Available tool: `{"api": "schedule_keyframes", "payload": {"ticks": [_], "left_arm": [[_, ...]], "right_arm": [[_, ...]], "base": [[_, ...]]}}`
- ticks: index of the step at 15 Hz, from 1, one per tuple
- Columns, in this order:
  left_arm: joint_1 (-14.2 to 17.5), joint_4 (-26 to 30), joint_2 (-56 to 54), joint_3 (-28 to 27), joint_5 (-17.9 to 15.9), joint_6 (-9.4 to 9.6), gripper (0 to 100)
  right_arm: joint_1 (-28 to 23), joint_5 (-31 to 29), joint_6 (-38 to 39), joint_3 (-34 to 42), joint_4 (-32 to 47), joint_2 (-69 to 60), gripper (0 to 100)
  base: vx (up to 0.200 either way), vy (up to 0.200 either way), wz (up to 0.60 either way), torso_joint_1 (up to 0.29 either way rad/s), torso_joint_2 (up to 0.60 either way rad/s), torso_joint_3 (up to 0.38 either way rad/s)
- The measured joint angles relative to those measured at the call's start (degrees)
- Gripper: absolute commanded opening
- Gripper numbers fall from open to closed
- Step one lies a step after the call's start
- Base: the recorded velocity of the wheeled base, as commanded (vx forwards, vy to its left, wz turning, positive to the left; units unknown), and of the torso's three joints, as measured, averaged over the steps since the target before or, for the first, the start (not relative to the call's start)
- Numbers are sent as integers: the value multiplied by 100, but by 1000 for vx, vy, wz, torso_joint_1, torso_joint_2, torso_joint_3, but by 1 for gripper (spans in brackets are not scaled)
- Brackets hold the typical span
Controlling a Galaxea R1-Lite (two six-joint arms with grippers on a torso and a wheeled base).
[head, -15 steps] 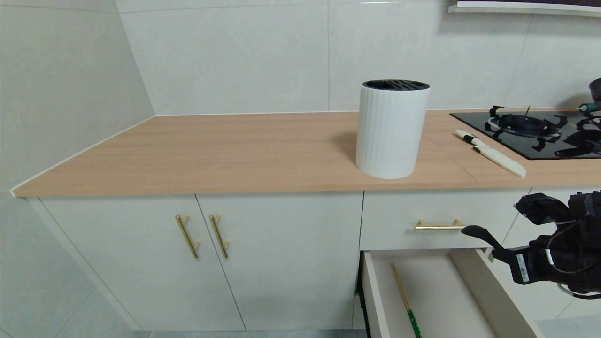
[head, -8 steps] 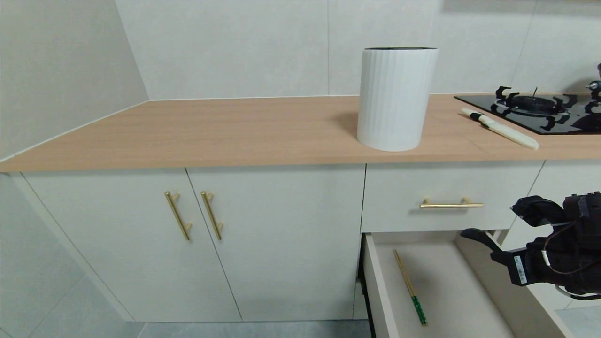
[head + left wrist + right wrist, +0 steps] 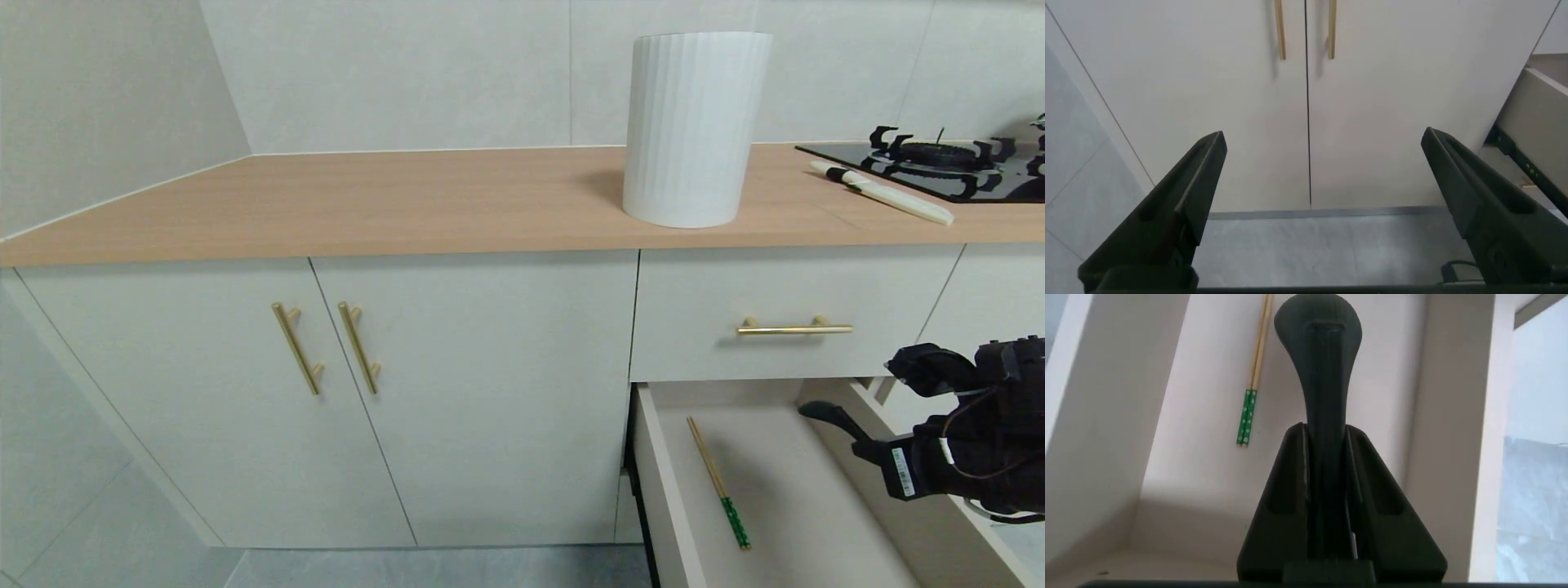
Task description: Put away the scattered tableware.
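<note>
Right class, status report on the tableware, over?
Left end effector open; right end effector shut, over open drawer. Chopsticks in drawer, knife on counter. Nothing blocking.

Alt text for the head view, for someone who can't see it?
A pair of chopsticks lies in an open drawer below a wooden counter, with the shut right gripper at the drawer's right side. On the counter are a white ribbed holder and a knife beside a stove.

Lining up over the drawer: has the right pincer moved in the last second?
Hardly. The right pincer was already below the gold drawer handle and still sits there, at the open drawer.
</note>
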Motion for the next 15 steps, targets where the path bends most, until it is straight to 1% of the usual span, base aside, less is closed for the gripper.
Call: {"api": "schedule_keyframes", "payload": {"ticks": [3, 6, 9, 13, 15], "left_arm": [[0, 0, 0, 0, 0, 0, 100], [0, 0, 0, 0, 0, 2, 100], [0, 2, 0, 0, -1, 0, 100], [0, 2, 0, 0, 0, 2, 100], [0, 2, 0, 0, -1, 2, 100]], "right_arm": [[41, 5, 11, -7, -154, 294, 0], [94, -38, 283, -40, -683, 1056, 0], [132, -128, 635, -52, -1714, 2031, 0], [146, -451, 708, -33, -3048, 3404, 0], [145, -573, 692, -51, -3545, 3966, 0]], "base": [[0, 0, 0, 0, 0, 0], [0, 0, 0, 0, 0, 0], [0, 0, 0, 0, 0, 0], [0, 0, 0, 0, 0, 0], [0, 0, 0, 0, 0, 0]]}}
